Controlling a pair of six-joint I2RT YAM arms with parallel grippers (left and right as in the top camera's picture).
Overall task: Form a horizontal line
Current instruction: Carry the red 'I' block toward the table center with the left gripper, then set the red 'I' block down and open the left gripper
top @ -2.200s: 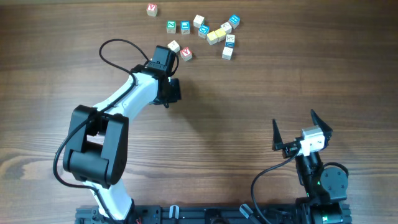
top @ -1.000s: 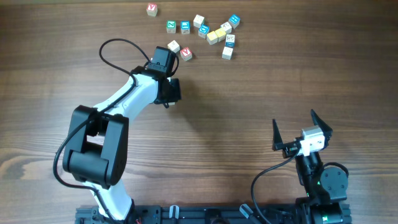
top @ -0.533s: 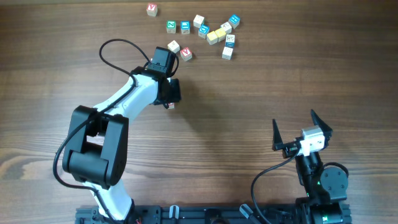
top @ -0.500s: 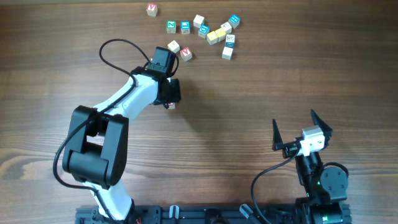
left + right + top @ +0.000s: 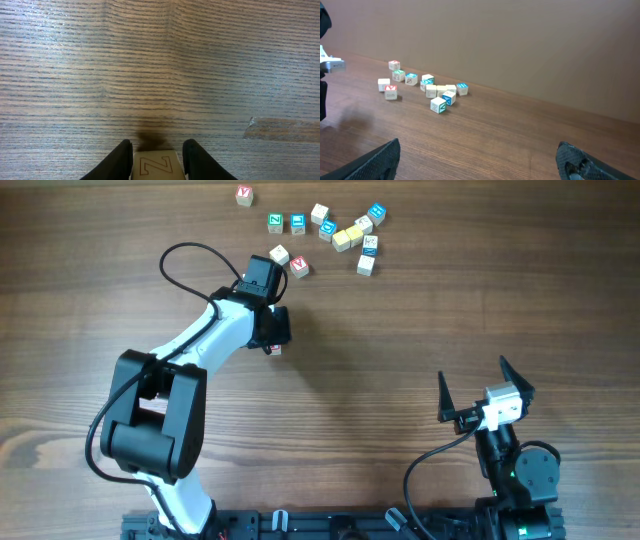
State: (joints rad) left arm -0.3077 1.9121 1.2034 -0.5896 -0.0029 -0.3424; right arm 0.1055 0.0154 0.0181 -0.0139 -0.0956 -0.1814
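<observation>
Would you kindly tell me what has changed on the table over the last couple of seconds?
A small cube now shows just below the left gripper in the overhead view, where none showed before. The wrist view shows it, marked Z, between the fingers. Whether it has been let go I cannot tell. The left arm hardly moved. The other cubes and the open right gripper stayed put.

Tiny wooden letter cubes (image 5: 342,240) in a loose cluster at twelve o'clock, one Z-marked cube (image 5: 155,164) apart at their seven o'clock.
</observation>
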